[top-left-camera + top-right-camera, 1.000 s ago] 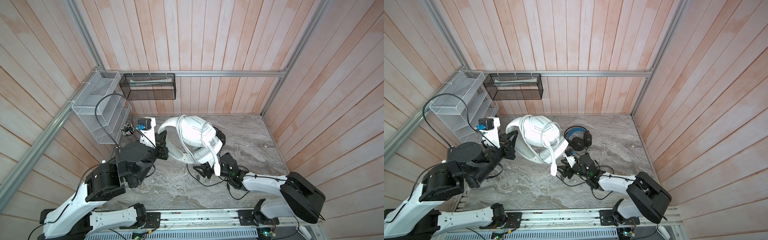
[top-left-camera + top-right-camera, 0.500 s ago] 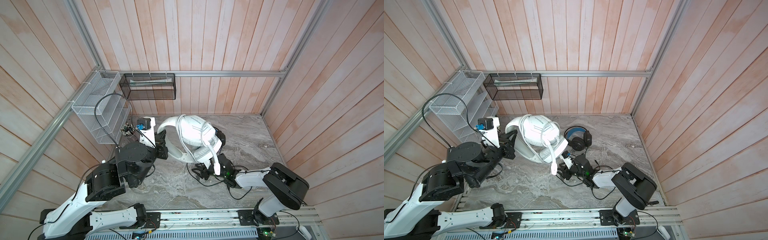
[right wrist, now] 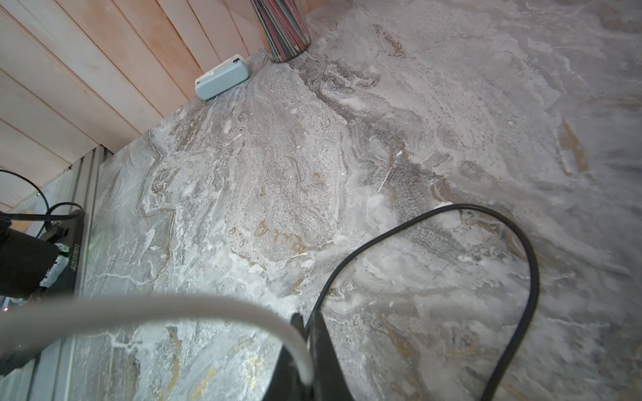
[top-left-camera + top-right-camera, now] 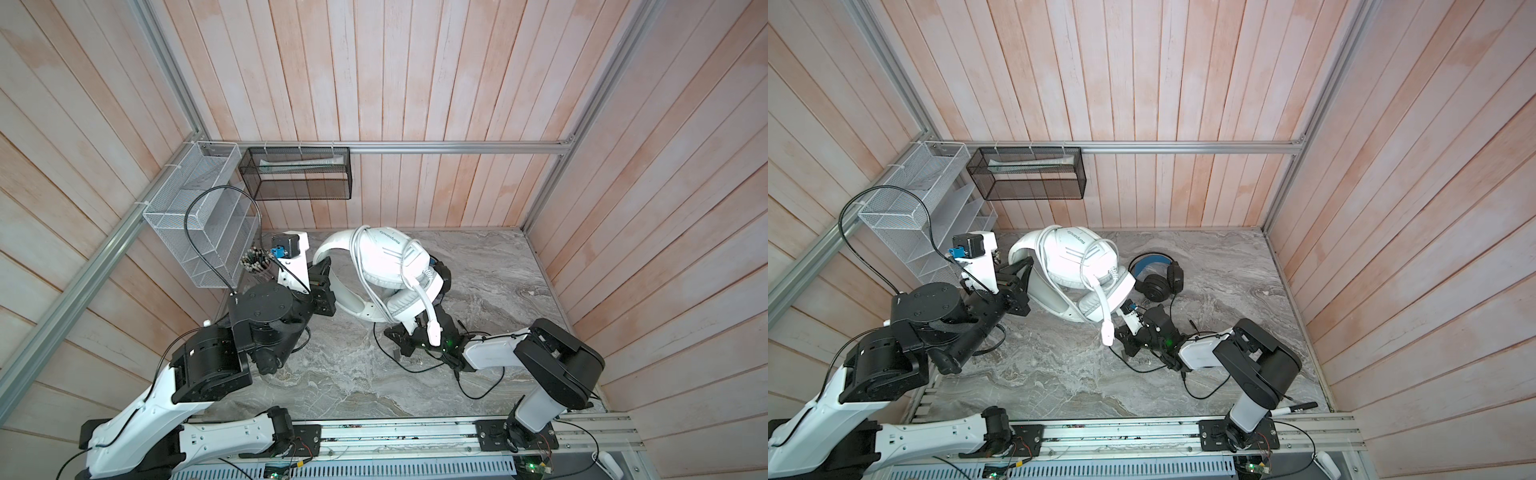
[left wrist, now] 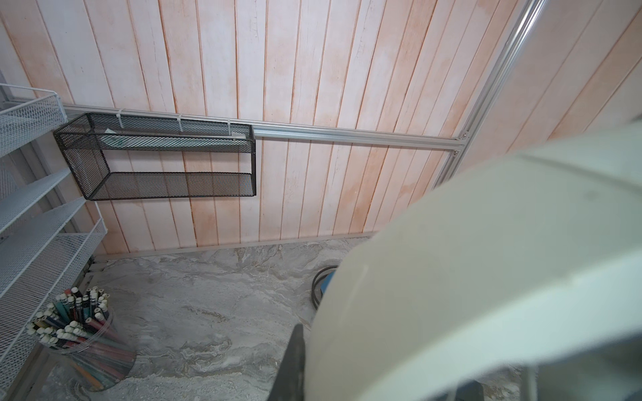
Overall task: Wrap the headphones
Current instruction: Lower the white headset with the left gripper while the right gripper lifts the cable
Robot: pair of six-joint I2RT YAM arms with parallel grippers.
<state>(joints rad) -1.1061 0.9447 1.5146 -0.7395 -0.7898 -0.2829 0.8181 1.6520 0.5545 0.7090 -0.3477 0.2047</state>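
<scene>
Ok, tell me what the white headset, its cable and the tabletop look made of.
The white headset: hard glossy plastic, judging by bright highlights on its shell. The grey-white cable: likely a rubbery matte sheath; it curves smoothly. The tabletop: grey veined stone or a marble-look laminate; cannot tell which.
</scene>
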